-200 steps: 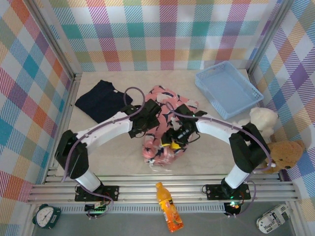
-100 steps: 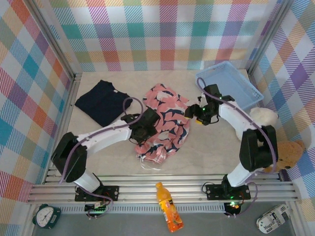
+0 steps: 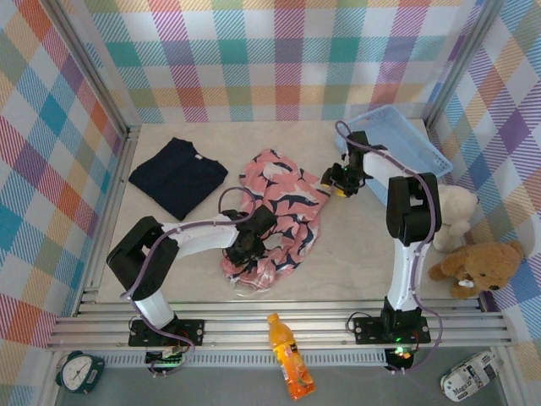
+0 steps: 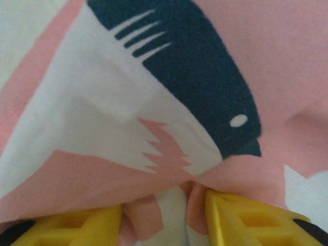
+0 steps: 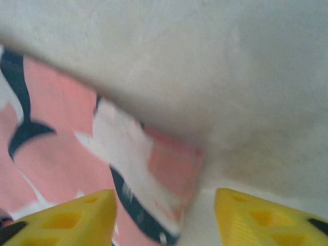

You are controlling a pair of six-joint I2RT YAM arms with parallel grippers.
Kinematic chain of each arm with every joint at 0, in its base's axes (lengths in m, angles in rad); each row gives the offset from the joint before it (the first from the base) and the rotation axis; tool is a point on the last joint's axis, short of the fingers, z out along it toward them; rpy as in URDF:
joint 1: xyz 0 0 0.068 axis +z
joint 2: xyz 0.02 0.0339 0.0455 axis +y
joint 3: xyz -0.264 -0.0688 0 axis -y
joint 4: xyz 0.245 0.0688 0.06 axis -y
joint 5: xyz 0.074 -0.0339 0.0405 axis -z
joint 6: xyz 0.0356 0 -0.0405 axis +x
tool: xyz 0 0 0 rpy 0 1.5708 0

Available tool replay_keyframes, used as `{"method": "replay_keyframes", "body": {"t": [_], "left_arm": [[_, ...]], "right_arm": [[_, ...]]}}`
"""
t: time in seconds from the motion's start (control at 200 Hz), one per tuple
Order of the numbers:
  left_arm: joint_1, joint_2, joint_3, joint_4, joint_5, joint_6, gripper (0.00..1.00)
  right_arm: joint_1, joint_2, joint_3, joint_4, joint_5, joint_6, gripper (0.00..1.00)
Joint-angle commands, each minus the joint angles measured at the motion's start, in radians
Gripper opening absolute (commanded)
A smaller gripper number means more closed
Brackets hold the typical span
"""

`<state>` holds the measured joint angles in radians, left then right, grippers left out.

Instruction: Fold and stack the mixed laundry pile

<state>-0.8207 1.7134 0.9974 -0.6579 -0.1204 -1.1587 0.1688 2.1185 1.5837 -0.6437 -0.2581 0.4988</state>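
In the middle of the overhead view, the pink garment (image 3: 283,203), printed with navy-and-white shark shapes, lies rumpled and half spread on the pale table (image 3: 355,262). The navy T-shirt lies folded flat in the upper left, well apart from it, so the pink piece looks like the one not yet folded.

The left gripper (image 3: 248,247) presses into the garment's lower left edge. In its wrist view, a ridge of pink cloth bunches between the yellow fingers (image 4: 246,220), which stand partway apart. I cannot tell whether they truly pinch it. The right gripper (image 3: 338,181) hangs at the garment's upper right corner. Its wrist view is blurred, but the jaws stand apart with the corner lying loose between them, so it holds nothing. The two likely sit at opposite ends to pull the cloth flat.

A light blue basket (image 3: 393,152) stands in the upper right. A white teddy bear (image 3: 452,207) and a brown teddy bear (image 3: 478,266) sit at the right edge. The garment's outline is hard to make out among its folds, and the left gripper covers part of its lower left edge.
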Motion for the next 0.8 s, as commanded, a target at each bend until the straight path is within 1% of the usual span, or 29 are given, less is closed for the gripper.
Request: {"method": "replay_keyframes", "body": {"t": [0.0,0.04,0.085,0.13,0.185,0.215,0.23,0.345,0.37,0.48,0.575,0.685,0.795], "left_arm": [[-0.002,0.054,0.000,-0.099,-0.029,0.086,0.48],[-0.002,0.072,0.020,-0.123,-0.042,0.106,0.49],[-0.001,0.086,0.038,-0.140,-0.052,0.129,0.49],[-0.002,0.097,0.052,-0.152,-0.060,0.142,0.49],[-0.002,0.104,0.059,-0.153,-0.066,0.153,0.49],[-0.002,0.106,0.062,-0.154,-0.067,0.154,0.49],[-0.001,0.107,0.063,-0.154,-0.068,0.154,0.49],[-0.002,0.116,0.061,-0.155,-0.072,0.160,0.49],[-0.003,0.119,0.060,-0.159,-0.075,0.162,0.49],[-0.003,0.123,0.049,-0.184,-0.099,0.172,0.49],[-0.003,0.115,0.026,-0.196,-0.113,0.174,0.49],[-0.003,0.105,0.005,-0.206,-0.128,0.168,0.49],[-0.003,0.100,0.003,-0.218,-0.141,0.168,0.49]], "right_arm": [[0.003,0.053,0.064,0.010,-0.076,0.029,0.40],[0.004,0.062,0.074,0.008,-0.087,0.037,0.34],[0.004,0.068,0.076,-0.002,-0.085,0.042,0.33],[0.004,0.069,0.072,-0.018,-0.071,0.038,0.37],[0.004,0.061,0.049,-0.016,-0.056,0.028,0.48],[0.004,0.060,0.042,-0.017,-0.048,0.025,0.49],[0.005,0.059,0.036,-0.017,-0.047,0.020,0.45],[0.005,0.061,0.040,-0.005,-0.063,-0.002,0.12],[0.004,0.056,0.044,-0.004,-0.061,-0.004,0.00],[0.003,0.010,0.093,-0.017,-0.024,-0.025,0.00],[-0.003,-0.018,0.160,-0.044,0.048,-0.067,0.00],[-0.026,0.016,0.239,-0.091,0.102,-0.096,0.00],[-0.050,0.069,0.277,-0.108,0.117,-0.096,0.00]]}}
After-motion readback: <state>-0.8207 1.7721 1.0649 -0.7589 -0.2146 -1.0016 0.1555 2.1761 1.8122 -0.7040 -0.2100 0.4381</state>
